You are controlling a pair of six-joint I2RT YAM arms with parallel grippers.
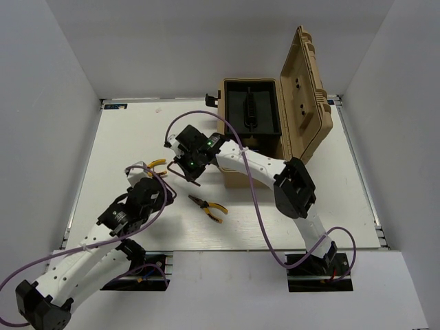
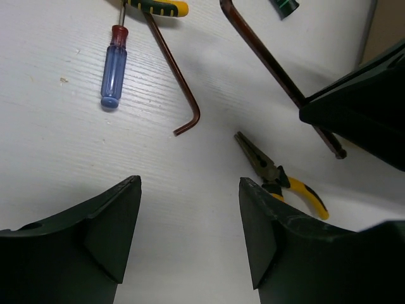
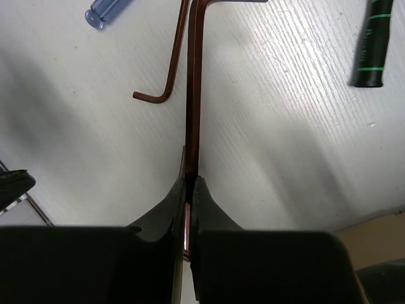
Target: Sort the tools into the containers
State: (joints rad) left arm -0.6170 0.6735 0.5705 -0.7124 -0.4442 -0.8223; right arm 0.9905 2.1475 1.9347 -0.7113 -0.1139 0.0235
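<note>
Two arms at work over a white worktop (image 1: 124,137) strewn with hand tools. The right end effector (image 3: 191,190) is clenched on the straight shank of a long hex key (image 3: 195,95). The key runs straight ahead from between the fingertips and bends at its far end. Whether the key is clear of the worktop cannot be told.

Just left of that key in the right wrist view lies a shorter hex key (image 3: 169,69), apart from it, its short leg pointing away to the left. A dark handle with green bands (image 3: 372,44) lies well off to the right of this end effector.

The left end effector (image 2: 190,215) is released. Its fingers (image 2: 120,221) are spread wide above bare worktop with nothing between them. Ahead of it and to the left in its wrist view lies the blue-handled screwdriver (image 2: 114,73). Just ahead of its right-hand finger lie yellow-handled pliers (image 2: 278,174), nose pointing away. A second pair of pliers (image 2: 161,7) shows at the far edge of that view.

The tan toolbox (image 1: 223,103) stands beyond and to the right of the right end effector in the overhead view. Its lid (image 1: 307,103) is raised and the black inner tray (image 1: 237,103) is exposed.
</note>
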